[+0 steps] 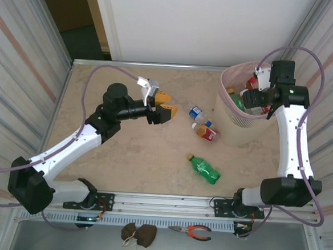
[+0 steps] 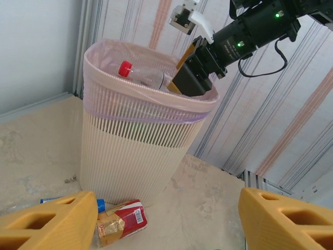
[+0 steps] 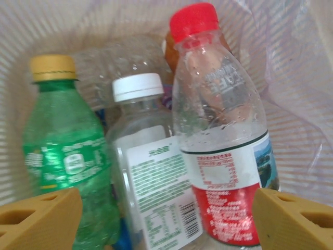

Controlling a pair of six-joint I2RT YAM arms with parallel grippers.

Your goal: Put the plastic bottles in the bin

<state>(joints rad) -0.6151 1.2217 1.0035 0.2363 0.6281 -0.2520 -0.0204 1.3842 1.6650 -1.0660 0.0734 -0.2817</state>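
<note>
The right tool (image 3: 166, 219), released, hangs over the beige perforated bin (image 1: 235, 127) at the far-right corner of the desk (image 1: 136, 151), a red-capped clear plastic bottle (image 3: 218, 130) directly beneath.

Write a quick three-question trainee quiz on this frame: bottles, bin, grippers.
1. How many bottles lie on the table outside the bin?
2. True or false: the left gripper is shut on a bottle.
3. In the right wrist view, what colour is the cap of the green bottle inside the bin? A) red B) yellow C) white

Key
1. Three.
2. False: its fingers are apart with nothing between them.
3. B
</note>
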